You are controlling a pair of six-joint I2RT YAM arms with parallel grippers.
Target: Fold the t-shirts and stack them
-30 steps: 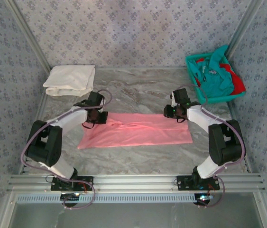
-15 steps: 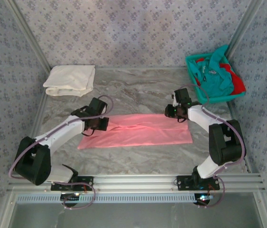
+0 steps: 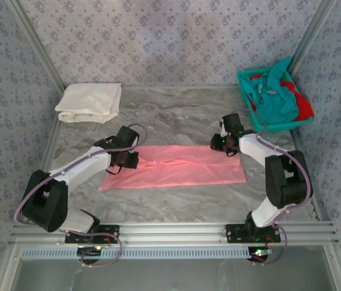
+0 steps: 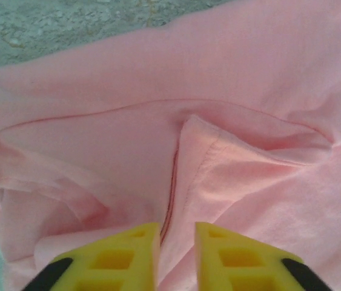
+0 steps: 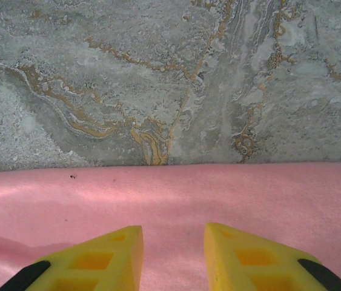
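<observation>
Basket [image 3: 279,126] holding teal shirt [image 3: 273,97], cream shirt [image 3: 89,102] back-left

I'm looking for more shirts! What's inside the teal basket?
The teal basket holds a crumpled teal t-shirt lying over a red t-shirt. Anything underneath them is covered up.

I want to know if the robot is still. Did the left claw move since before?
Yes. The left claw slid toward the near edge, farther from the folded cream-white shirt, over the pink shirt.
</observation>
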